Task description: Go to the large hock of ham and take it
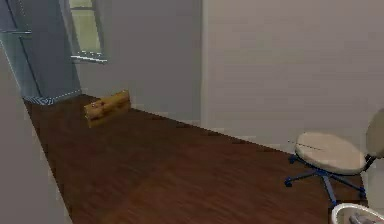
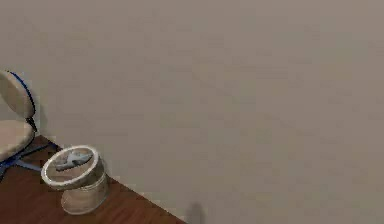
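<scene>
Dark brown wooden plank floor is stretching ahead in the forward view, running like a corridor between plain off-white walls. A tall pale blue-grey unit is standing at the far left end. A cream-cushioned office chair with a blue wheeled base is sitting at the forward view's right, close to the wall. Just beside it, in the arm side view, a round white bin is standing on the floor with something grey lying inside.

Smallest of all, a tan-brown oblong lump, probably the hock of ham, is lying on the floor far ahead and toward the forward view's left, near the foot of the far wall and the blue-grey unit. Its long axis is slanting from lower left to upper right.

The state of the jaws cannot be told. The lump is lying well apart from the robot, so the coming move is likely calling for driving forward and leftward before any reaching.
</scene>
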### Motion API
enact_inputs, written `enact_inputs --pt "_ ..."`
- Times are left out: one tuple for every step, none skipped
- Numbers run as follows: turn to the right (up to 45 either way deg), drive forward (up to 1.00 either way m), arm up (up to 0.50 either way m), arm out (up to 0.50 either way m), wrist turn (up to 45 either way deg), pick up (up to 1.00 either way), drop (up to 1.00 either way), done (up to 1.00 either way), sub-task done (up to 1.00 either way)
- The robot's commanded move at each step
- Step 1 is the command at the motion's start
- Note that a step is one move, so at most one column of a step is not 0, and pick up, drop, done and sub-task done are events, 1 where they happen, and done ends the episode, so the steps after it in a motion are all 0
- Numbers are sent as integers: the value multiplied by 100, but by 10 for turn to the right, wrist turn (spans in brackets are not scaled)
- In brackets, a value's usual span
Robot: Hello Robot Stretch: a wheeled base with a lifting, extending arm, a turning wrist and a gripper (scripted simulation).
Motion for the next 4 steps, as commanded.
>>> enact_inputs --pt "-450 0 0 0 0 0 0 0 0" --pt "-450 0 0 0 0 0 0 0 0" --pt "-420 0 0 0 0 0 0 0 0" --pt "0 100 0 0 0 0 0 0 0"
